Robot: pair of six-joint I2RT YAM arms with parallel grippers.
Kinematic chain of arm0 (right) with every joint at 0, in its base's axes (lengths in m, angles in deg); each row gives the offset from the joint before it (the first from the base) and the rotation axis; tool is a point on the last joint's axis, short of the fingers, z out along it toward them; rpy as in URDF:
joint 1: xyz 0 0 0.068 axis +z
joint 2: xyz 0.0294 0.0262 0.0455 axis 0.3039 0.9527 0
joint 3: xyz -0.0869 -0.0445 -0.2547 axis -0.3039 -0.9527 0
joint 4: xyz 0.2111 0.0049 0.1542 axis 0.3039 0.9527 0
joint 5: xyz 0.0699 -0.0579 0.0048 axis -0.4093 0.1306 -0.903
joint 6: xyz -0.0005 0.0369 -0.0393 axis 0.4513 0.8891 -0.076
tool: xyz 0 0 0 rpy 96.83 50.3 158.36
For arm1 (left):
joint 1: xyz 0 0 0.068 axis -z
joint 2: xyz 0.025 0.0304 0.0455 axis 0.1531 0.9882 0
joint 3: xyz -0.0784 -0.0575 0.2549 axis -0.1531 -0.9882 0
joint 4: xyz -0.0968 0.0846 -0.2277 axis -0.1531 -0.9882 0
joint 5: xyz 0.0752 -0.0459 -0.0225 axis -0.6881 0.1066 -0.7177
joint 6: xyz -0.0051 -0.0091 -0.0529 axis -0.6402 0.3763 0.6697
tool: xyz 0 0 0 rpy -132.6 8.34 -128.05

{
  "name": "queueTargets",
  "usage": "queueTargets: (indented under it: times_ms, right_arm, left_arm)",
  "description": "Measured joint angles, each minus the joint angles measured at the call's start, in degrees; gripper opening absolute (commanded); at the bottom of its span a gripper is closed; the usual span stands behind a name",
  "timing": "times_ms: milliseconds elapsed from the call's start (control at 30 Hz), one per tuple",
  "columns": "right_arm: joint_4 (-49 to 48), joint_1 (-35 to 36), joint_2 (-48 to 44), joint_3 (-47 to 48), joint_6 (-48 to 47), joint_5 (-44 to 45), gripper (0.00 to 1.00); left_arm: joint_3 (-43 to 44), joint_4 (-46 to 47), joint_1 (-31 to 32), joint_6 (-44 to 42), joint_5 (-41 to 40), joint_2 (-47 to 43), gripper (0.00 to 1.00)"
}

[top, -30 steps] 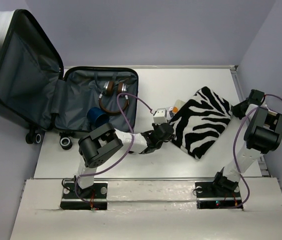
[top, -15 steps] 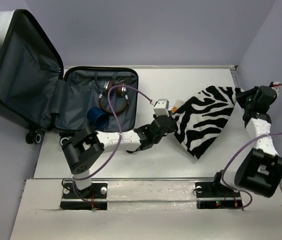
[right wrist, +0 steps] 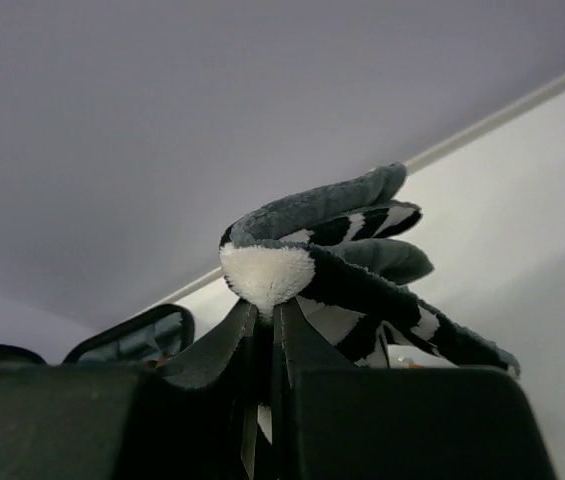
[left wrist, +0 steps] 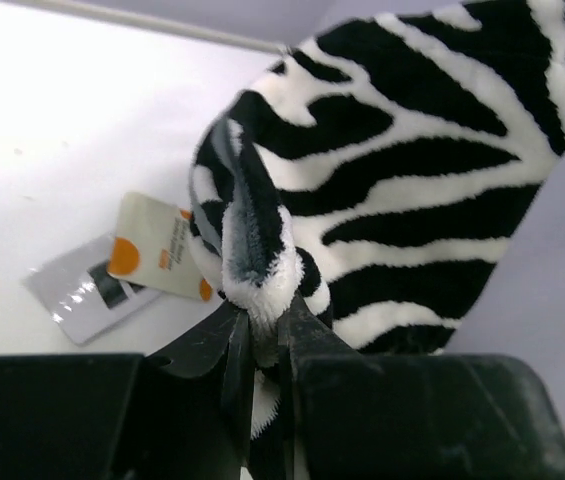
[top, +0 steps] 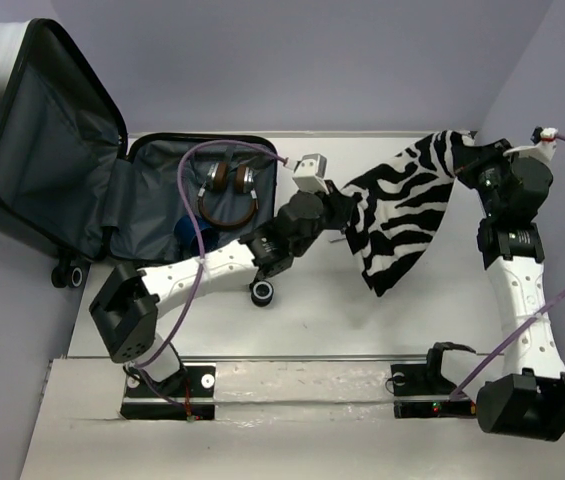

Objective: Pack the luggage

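The table point(top: 362, 310) showed bare white surface across the lower middle of the top view, below the hanging cloth. Its far edge ran along the wall at the top and its right edge sat just beside the right arm. The luggage point(top: 112, 190) filled the upper left, its lid propped up past the table's left edge.

A second ago the zebra-print blanket point(top: 402, 215) lay flat at centre right. Now it was lifted and stretched between the two arms, one corner drooping toward the table. The left gripper point(left wrist: 262, 335) was clamped on a folded edge of the blanket, its arm stretched further out toward the middle. The right gripper point(right wrist: 267, 315) had swung up toward the upper right corner and was pinched tight on another edge (a white tuft bulged above its fingers). Two small packets point(left wrist: 157, 260) lay uncovered on the table in the left wrist view.

The luggage had not moved: open, dark grey lining, black wheels point(top: 67, 275) at lower left. Headphones point(top: 227, 195) lay in its base half.
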Motion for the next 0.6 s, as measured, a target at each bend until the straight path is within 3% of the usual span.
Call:
queueTargets:
  times_ms: [267, 600]
  right_arm:
    - [-1.7, 16.4, 12.3, 14.6, -0.1, 0.2, 0.07]
    - [-4.4, 33.6, 43.6, 44.3, 0.2, -1.4, 0.07]
  left_arm:
    - [0.9, -9.6, -13.7, -1.7, 0.8, -11.3, 0.06]
    - [1.2, -20.5, -44.8, -4.4, 2.1, -27.6, 0.06]
